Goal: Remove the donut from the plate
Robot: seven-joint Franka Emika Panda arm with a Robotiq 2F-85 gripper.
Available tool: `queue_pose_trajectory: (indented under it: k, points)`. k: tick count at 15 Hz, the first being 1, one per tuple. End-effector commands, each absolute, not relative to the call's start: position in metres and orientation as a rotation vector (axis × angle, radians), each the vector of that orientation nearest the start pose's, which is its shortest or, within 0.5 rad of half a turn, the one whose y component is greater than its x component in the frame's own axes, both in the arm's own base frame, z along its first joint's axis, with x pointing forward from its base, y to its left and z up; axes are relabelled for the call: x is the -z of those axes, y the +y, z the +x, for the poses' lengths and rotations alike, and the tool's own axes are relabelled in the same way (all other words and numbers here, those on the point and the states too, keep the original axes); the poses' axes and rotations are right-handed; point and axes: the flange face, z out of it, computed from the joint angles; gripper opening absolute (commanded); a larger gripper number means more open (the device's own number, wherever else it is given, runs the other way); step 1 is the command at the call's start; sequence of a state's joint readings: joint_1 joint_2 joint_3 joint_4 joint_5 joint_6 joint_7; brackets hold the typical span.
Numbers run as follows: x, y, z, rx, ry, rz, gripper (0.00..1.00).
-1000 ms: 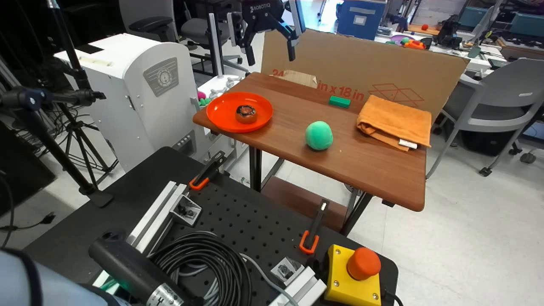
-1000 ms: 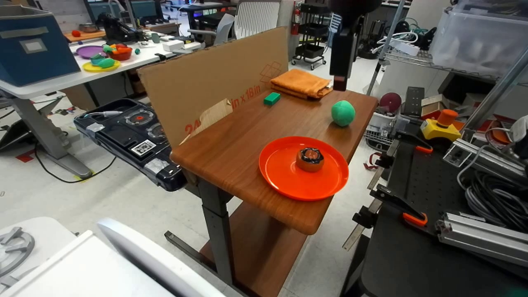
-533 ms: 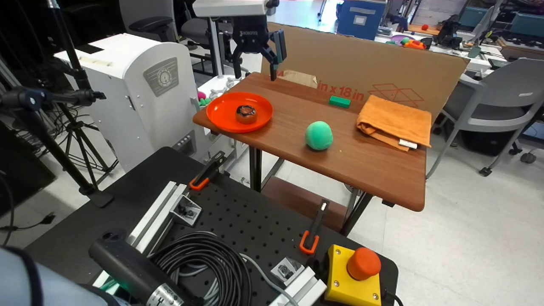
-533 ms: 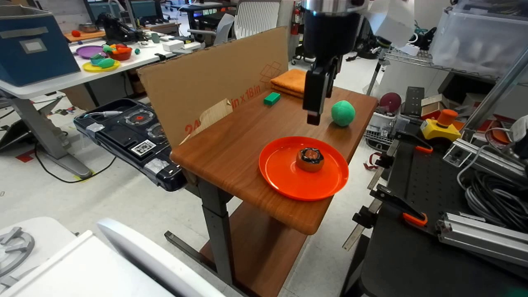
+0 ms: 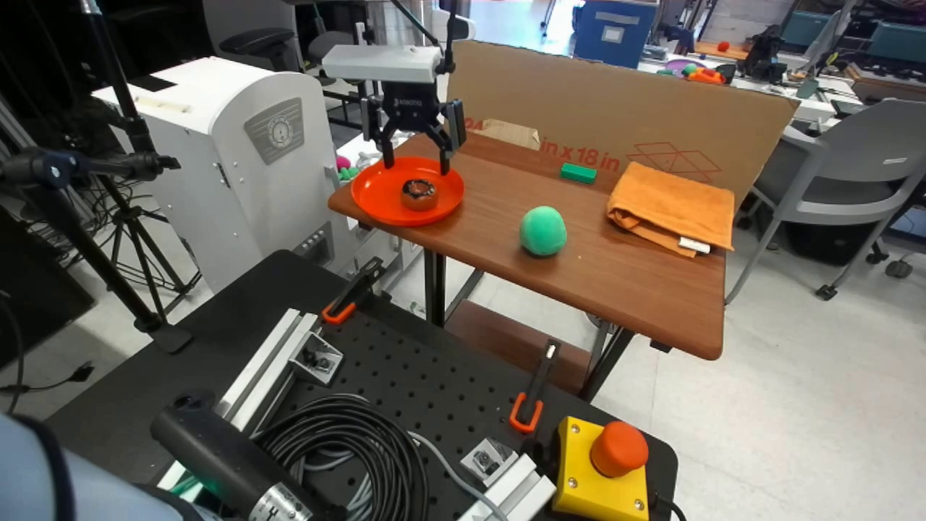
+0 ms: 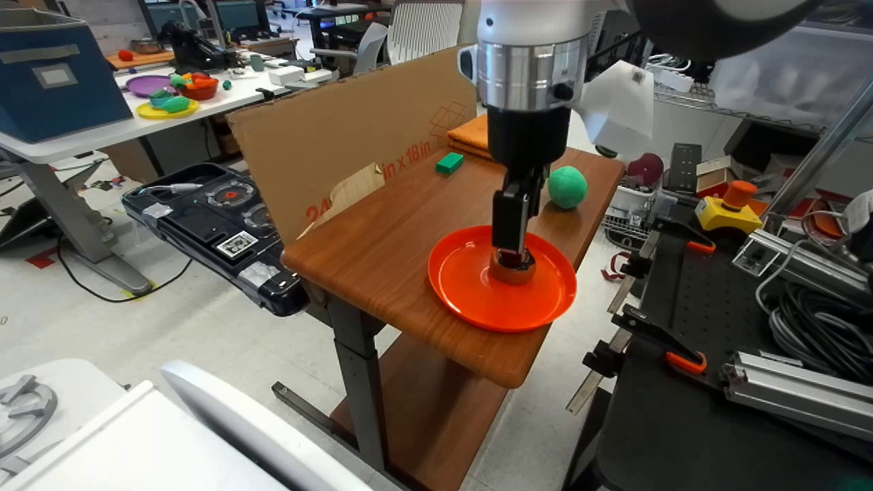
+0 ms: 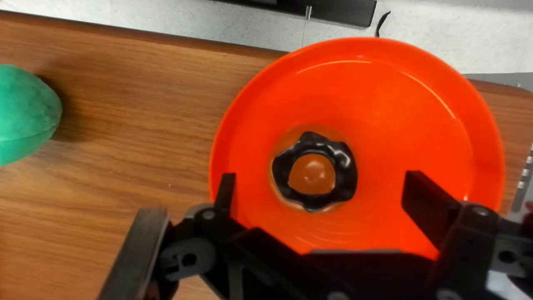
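One brown table (image 5: 622, 286), cardboard (image 5: 600, 108) alongside

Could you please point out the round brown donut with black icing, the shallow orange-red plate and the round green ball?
Round brown donut (image 5: 419, 202), in an exterior view: brown side.
Shallow orange-red plate (image 7: 404, 121), in the wrist view: bare part of the inside.
Round green ball (image 5: 543, 231), in an exterior view: middle.

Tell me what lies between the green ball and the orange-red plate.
Just a bare stretch of wood-grain tabletop lies between the green ball and the orange-red plate, as the wrist view shows.
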State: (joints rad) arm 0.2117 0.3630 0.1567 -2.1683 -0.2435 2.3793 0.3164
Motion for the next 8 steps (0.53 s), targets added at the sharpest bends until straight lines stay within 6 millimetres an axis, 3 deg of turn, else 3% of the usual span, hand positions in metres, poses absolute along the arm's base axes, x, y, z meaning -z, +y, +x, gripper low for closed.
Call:
queue_pose_trajectory:
  k: [1,6,7,8]
  points:
    - [-0.193,0.199,0.521,-0.205,-0.403,-3.263,1.0]
    - [-0.171,0.2,0.528,-0.25,-0.395,-3.276,1.0]
    - [-0.167,0.201,0.53,-0.248,-0.395,-3.285,0.75]
    - [-0.164,0.202,0.531,-0.251,-0.397,-3.291,0.72]
